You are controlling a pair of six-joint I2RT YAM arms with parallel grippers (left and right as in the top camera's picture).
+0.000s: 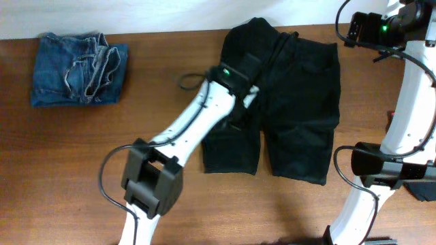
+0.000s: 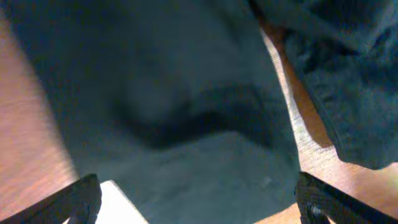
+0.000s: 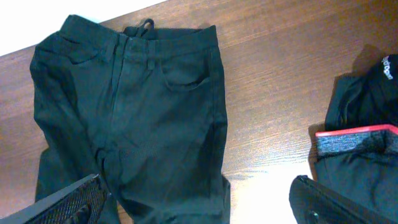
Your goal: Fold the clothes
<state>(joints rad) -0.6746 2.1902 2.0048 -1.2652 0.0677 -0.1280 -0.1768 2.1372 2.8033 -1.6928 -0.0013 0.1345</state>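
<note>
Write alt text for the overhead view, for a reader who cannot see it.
Black trousers lie flat on a wooden table, with the white left arm reaching over them. Folded blue jeans sit at the upper left; the right arm stands at the right edge.

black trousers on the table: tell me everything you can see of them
The black trousers are soft, matte fabric, lying flat and spread on the wooden table. The waistband is toward the far edge, and both legs point to the near side with a narrow gap between them. Belt loops, a fly and a front pocket show, with some wrinkles. The open left gripper hangs over one leg; it is not touching them. Nothing grips them.
</note>
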